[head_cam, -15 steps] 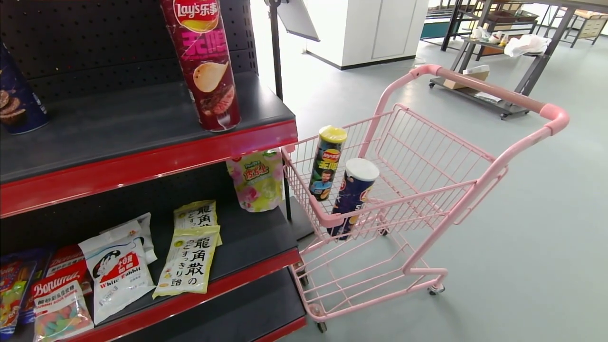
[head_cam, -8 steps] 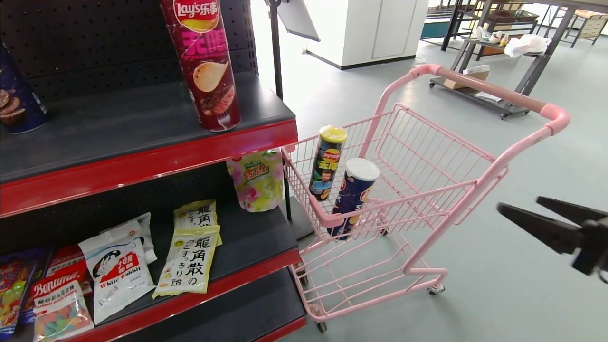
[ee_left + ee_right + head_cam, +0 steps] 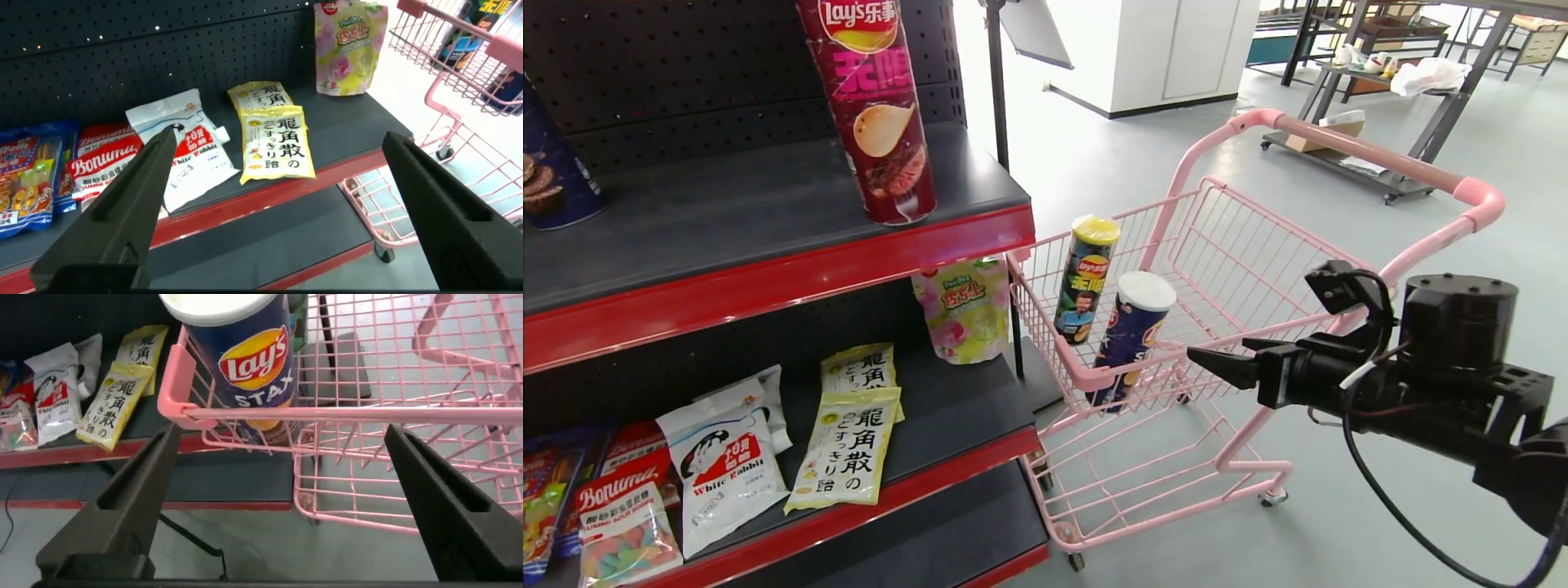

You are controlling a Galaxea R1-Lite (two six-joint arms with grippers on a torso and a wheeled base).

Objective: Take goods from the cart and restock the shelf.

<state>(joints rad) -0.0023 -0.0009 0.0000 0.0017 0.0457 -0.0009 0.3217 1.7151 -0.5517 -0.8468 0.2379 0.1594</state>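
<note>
The right gripper (image 3: 1218,362) is wide open and holds nothing. It has just come in from the right, up to the pink cart (image 3: 1085,378). The blue can (image 3: 1131,331) stands inside the cart, just ahead, so a grab looks close. The left gripper (image 3: 278,212) is open and empty too.

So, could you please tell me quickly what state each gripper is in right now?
Left gripper: open, holding nothing.
Right gripper: open, holding nothing, facing the blue can.
</note>
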